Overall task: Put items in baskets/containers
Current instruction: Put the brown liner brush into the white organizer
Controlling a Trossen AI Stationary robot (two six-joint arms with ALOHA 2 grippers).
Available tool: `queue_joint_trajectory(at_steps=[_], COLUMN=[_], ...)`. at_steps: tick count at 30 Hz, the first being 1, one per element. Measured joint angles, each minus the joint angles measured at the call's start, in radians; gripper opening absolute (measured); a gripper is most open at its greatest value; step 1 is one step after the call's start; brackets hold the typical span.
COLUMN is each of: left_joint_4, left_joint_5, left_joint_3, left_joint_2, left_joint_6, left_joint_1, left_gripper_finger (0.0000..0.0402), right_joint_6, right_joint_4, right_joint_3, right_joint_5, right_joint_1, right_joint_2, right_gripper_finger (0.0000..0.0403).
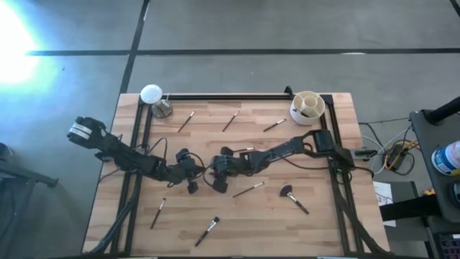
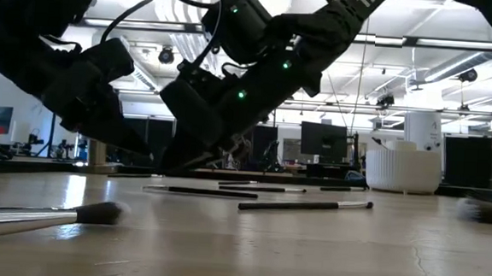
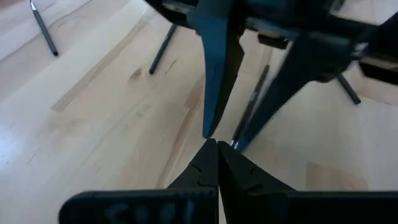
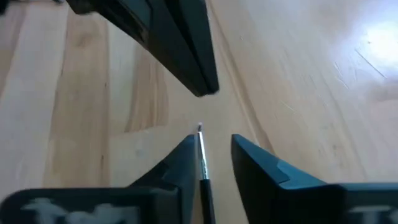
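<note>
Both grippers meet tip to tip over the middle of the table. My left gripper (image 1: pixel 200 173) (image 3: pixel 216 146) is shut and points toward the table's right. My right gripper (image 1: pixel 213 173) (image 4: pixel 214 140) is open and faces it. A thin dark brush (image 4: pixel 203 162) (image 3: pixel 252 106) with a silvery end runs along and between the right fingers. The left fingertips stand just short of that end. Several other brushes lie flat on the wood, among them a fluffy-headed one (image 1: pixel 291 196). The cream-white cup (image 1: pixel 307 106) (image 2: pixel 402 169) stands at the far right corner. My right gripper has the thin brush lying lengthwise between its open fingers, close against the inner side of one finger (image 4: pixel 183 158). The gap is wider than the brush, and I cannot tell whether that finger touches it. The brush's silvery end (image 4: pixel 199 129) pokes out past the fingertips.
A flat white disc on a brass stand (image 1: pixel 152 97) sits at the far left corner. Loose brushes lie along the far side (image 1: pixel 186 121) (image 1: pixel 230 121) (image 1: pixel 274 125) and toward the near side (image 1: pixel 248 190) (image 1: pixel 158 213) (image 1: pixel 207 231). Black frame rails border the table's left, right and far sides.
</note>
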Motion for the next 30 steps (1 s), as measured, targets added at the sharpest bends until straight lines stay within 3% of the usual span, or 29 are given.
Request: queue_joint_trajectory(at_steps=[4, 7, 16, 23, 30], left_joint_4=[-0.005, -0.010, -0.018, -0.020, -0.024], left_joint_5=[0.005, 0.052, 0.066, 0.066, 0.066], left_joint_3=[-0.002, -0.005, -0.008, -0.008, -0.016], left_joint_2=[0.000, 0.000, 0.000, 0.000, 0.000], left_joint_6=[0.001, 0.001, -0.009, -0.008, -0.006], left_joint_1=[0.000, 0.000, 0.000, 0.000, 0.002], left_gripper_finger=[0.0000, 0.0000, 0.0000, 0.0000, 0.0000], right_joint_6=[-0.018, -0.045, -0.072, -0.078, -0.096], right_joint_4=[-0.068, -0.172, -0.551, -0.556, -0.540], right_joint_3=[0.002, 0.031, 0.163, 0.150, 0.143], right_joint_5=[-0.020, -0.019, -0.018, -0.085, -0.097], right_joint_1=[0.000, 0.002, 0.000, -0.011, -0.015], right_joint_2=[-0.005, -0.012, -0.021, -0.019, -0.001], right_gripper_finger=[0.0050, 0.0047, 0.0110, 0.0132, 0.0090])
